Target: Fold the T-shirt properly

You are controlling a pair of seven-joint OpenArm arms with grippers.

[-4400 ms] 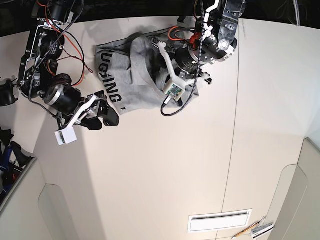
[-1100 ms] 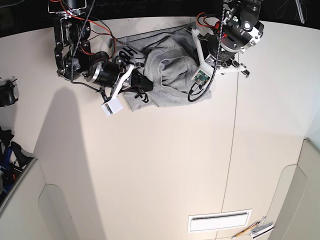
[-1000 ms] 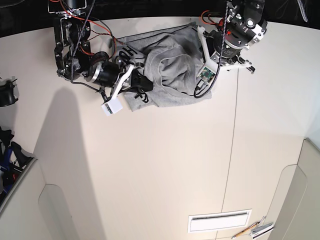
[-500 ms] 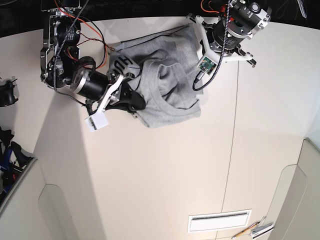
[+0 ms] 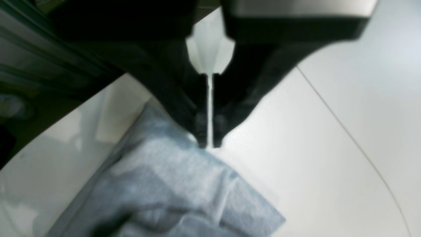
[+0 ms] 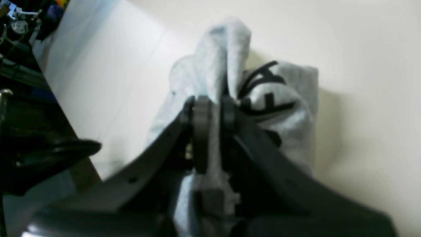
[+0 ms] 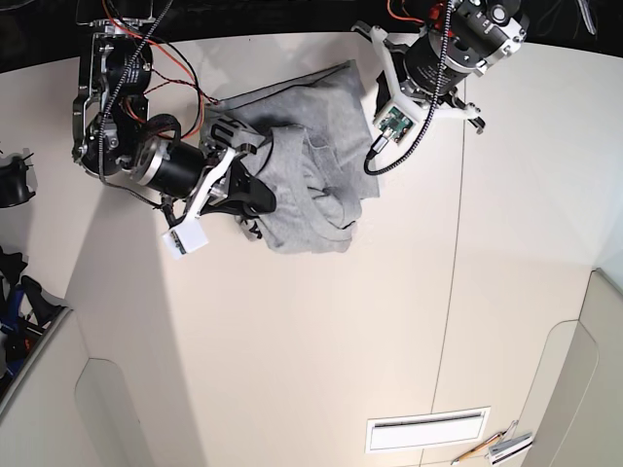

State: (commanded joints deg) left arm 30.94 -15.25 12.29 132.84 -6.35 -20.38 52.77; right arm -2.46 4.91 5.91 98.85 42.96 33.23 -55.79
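T-shirt (image 7: pixel 307 161) lies bunched at upper centre of the table (image 7: pixel 321 341), only the right gripper pinching its cloth: left gripper (image 5: pixel 208 144) closed beside an edge, right gripper (image 6: pixel 212 108) on a fold. Spreading flat seems next.

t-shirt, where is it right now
In the base view the T-shirt lies bunched near the table's far edge, between the right gripper and the left gripper.

A wide cream-white desk (image 7: pixel 321 331) fills most of the overhead view, evenly lit, with soft shadows near its upper left. A thin seam (image 7: pixel 450 263) runs down its right part. Near the bottom edge lies a white slotted vent (image 7: pixel 426 429), with a pencil (image 7: pixel 479 449) just beside it. Beyond the desk's far edge everything is dark. Dark clutter (image 7: pixel 18 292) sits past the left edge.
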